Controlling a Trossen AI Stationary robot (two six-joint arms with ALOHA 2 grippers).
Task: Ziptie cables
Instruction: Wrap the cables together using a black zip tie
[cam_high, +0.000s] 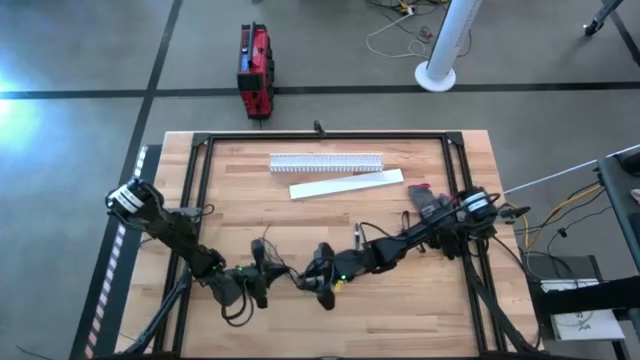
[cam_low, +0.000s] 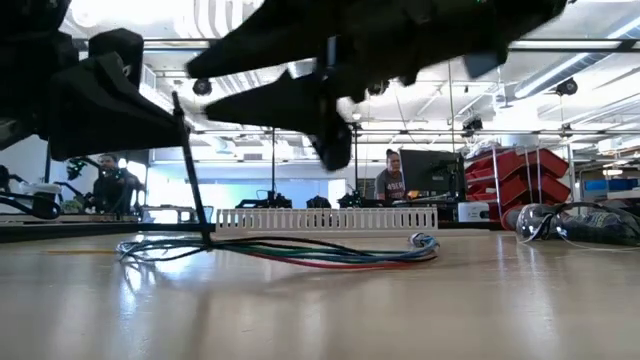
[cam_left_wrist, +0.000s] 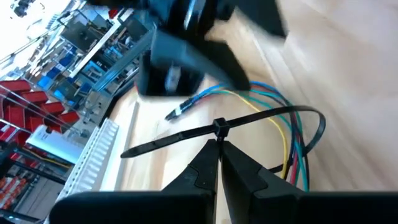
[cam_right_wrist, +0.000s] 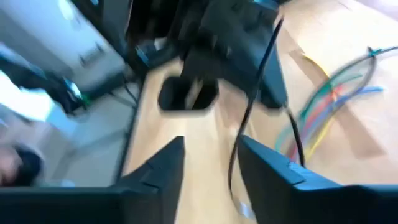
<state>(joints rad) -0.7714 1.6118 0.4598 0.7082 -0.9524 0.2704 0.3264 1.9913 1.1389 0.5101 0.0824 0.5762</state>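
In your high view, both grippers meet low centre over the table (cam_high: 420, 300): left gripper (cam_high: 262, 283) left of right gripper (cam_high: 322, 285). A slotted duct and its cover strip lie above them.

Table (cam_high: 420, 300): butcher-block wood, pale planks, smooth satin finish; low view shows soft reflections on its surface.

Frame rails (cam_high: 330, 136) around the table, at 12 o'clock: black metal, matt.

Cable bundle (cam_low: 300, 252): thin wires in glossy plastic insulation, blue, green, yellow, red.

Zip tie (cam_left_wrist: 249, 121): black plastic strap, smooth, slight sheen, small square head.

Left gripper (cam_left_wrist: 217, 163): dark matt plastic fingers, pressed together on the zip tie.

Right gripper (cam_right_wrist: 211, 163): same dark matt plastic, fingers parted.

Slotted duct (cam_high: 326, 162), toward 12 o'clock: white plastic, comb-like ribs. Its flat cover strip (cam_high: 346, 184): white, smooth.
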